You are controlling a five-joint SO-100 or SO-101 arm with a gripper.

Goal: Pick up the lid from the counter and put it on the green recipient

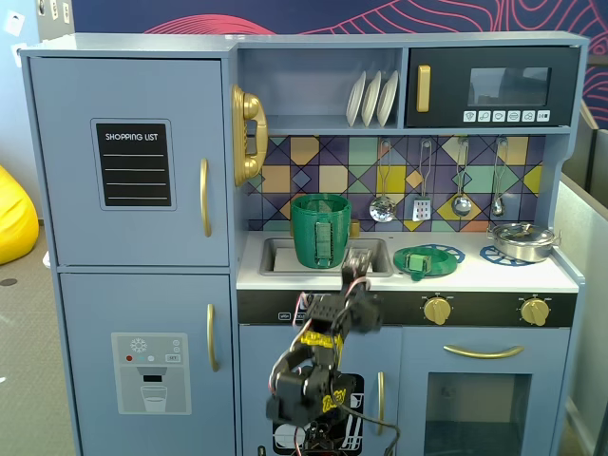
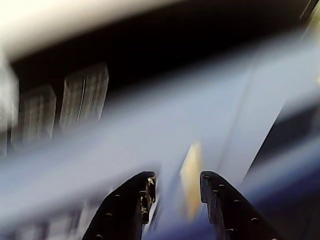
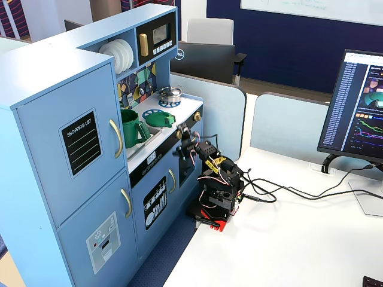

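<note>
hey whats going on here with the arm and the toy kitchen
A small robot arm sits in front of the toy kitchen, its end effector raised near the counter edge, open and holding nothing. The green lid lies on the counter over a blue burner ring. The green pot stands in the sink, uncovered. The wrist view is motion-blurred.
</note>
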